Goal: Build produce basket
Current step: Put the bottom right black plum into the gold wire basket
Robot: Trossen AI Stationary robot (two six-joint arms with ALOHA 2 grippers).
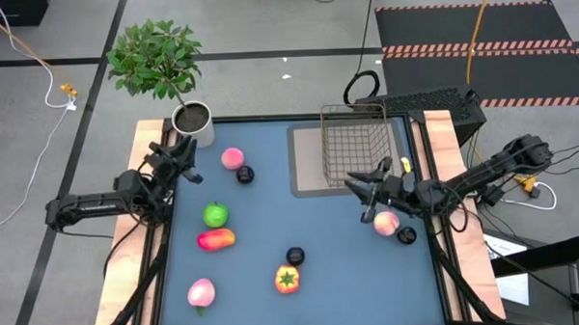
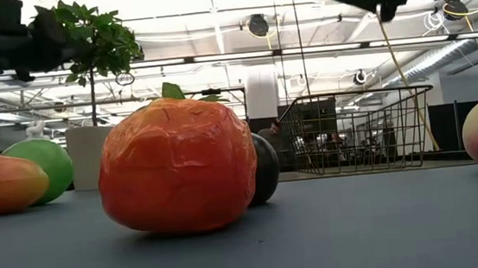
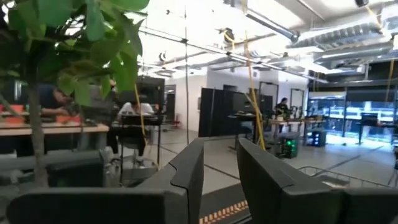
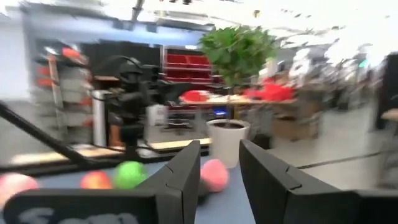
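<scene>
The wire-mesh basket (image 1: 357,146) stands upright on a grey mat at the far right of the blue table; it also shows in the low view (image 2: 360,132). Produce lies loose on the table: a pink peach (image 1: 233,158), a dark ball (image 1: 245,174), a green apple (image 1: 215,215), a red-orange piece (image 1: 216,239), another peach (image 1: 201,292), an orange persimmon (image 1: 287,278), a dark ball (image 1: 295,255), and a peach (image 1: 386,222) with a dark ball (image 1: 406,235) at the right. My right gripper (image 1: 360,186) is open and empty, raised just before the basket's near side. My left gripper (image 1: 183,152) is open and empty beside the plant pot.
A white pot (image 1: 193,124) with a leafy plant (image 1: 155,56) stands at the table's far left corner, close to my left gripper. Wooden rails run along the table's left edge (image 1: 128,236) and right edge (image 1: 456,224). People sit at desks in the room beyond.
</scene>
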